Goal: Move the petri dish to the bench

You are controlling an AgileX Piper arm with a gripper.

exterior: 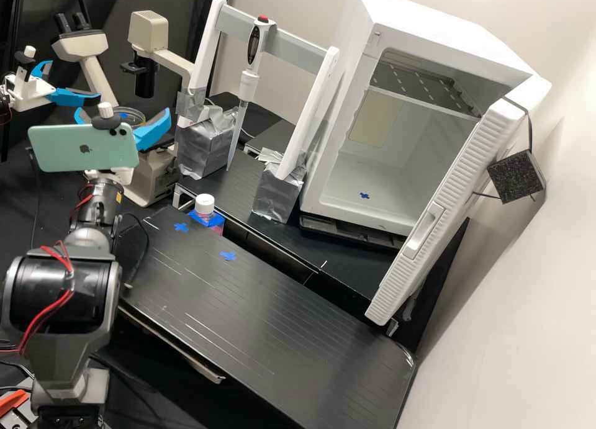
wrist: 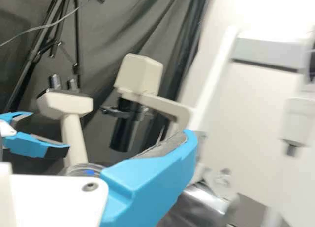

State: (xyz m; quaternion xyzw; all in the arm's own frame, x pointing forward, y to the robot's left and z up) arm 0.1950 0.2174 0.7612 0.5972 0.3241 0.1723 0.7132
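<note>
While the gripper (exterior: pixel 121 113) stands wide, two blue fingers spread at upper left of the high view, one petri dish (exterior: pixel 138 116) shows between them, at the one pale microscope (exterior: pixel 152 174); contact with the fingers: cannot tell. One green phone (exterior: pixel 68 148) in front, dark logo on its back. One white-capped bottle (exterior: pixel 205 204) left of centre. Blue tape crosses, three: two on the black bench (exterior: pixel 273 317), one inside the white incubator (exterior: pixel 465 50), upper right.
</note>
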